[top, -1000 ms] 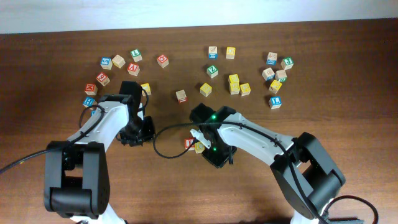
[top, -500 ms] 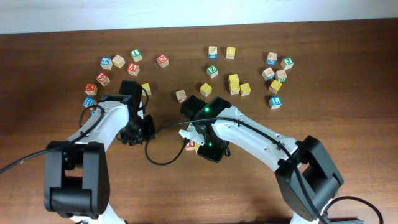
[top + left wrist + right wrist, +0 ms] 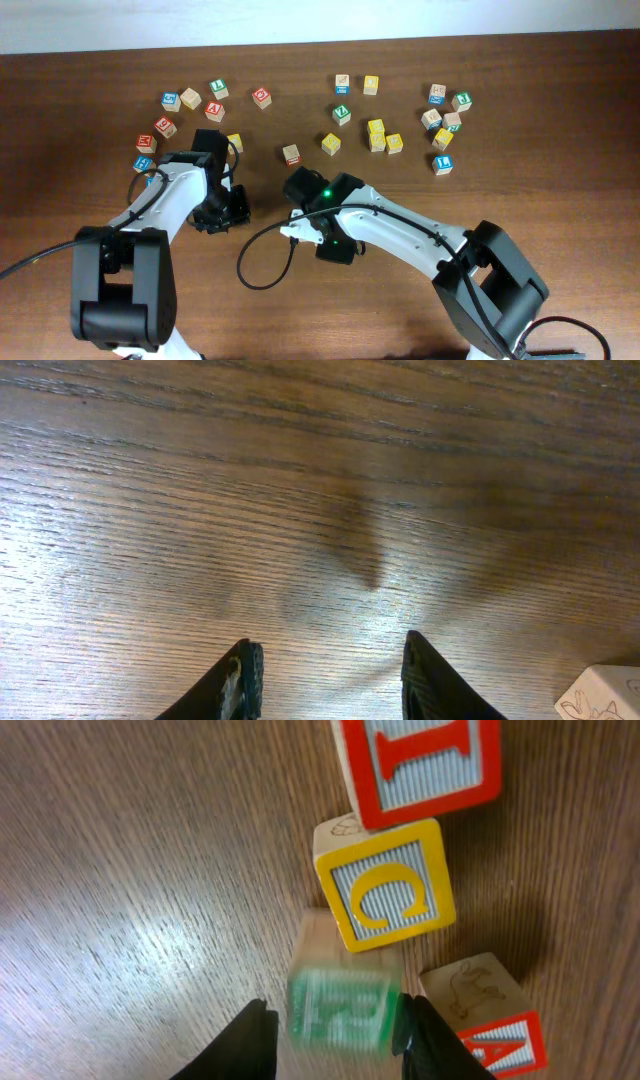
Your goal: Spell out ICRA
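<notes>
- Four blocks show in the right wrist view: a red I block (image 3: 420,760), a yellow C block (image 3: 388,895) just below it, a green block (image 3: 343,1010) and a red A block (image 3: 500,1040).
- The I and C blocks stand in line, edges close together. The A block lies off to one side of the green one.
- From overhead, twenty-three loose blocks (image 3: 377,135) can be counted in three clusters along the far half of the counter (image 3: 560,230). A possible further blue one is half hidden by the left arm.
- The green block is blurred and its letter cannot be read. The A block is cut by the picture's edge.
- Overhead, the right arm covers the lettered row.
- The right claw (image 3: 336,1018) straddles the green block; whether it pinches it I cannot tell.
- The left claw (image 3: 332,660) is spread over bare wood, with a pale block (image 3: 610,695) cut off at the corner.
- A black cable (image 3: 258,258) loops over the counter's bare near half.
</notes>
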Robot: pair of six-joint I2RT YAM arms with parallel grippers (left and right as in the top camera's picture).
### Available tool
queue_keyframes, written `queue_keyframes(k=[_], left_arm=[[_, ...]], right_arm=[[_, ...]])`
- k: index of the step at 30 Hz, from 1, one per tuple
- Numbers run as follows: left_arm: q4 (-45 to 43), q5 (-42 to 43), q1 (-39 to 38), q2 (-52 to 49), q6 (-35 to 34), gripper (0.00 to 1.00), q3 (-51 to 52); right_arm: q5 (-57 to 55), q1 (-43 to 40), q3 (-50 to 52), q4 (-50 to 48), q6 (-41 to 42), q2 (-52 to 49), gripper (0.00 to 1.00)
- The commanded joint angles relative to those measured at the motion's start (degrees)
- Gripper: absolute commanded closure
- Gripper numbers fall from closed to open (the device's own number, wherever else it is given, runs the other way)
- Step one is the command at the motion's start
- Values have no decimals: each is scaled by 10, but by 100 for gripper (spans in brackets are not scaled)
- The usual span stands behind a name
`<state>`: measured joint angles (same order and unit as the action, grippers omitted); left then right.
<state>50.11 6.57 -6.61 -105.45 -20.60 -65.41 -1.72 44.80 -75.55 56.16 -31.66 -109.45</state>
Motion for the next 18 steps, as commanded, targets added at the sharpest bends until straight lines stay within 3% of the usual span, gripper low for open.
queue_keyframes(k=[1,4,7,12,18], left_arm=[[1,-10,1,-6,4,62,3],[2,-19,1,-6,7,61,3],[1,-19,1,-6,7,60,3],[5,-19,1,-6,8,61,3],[9,-19,1,-6,7,61,3]], right_arm=[[-2,3,4,-1,-35,-9,69],[-5,3,18,2,-68,-9,68],[-3,2,2,-15,-25,-3,82],[-49,1,-75,27,55,60,72],[-39,0,-79,72,56,103,65]])
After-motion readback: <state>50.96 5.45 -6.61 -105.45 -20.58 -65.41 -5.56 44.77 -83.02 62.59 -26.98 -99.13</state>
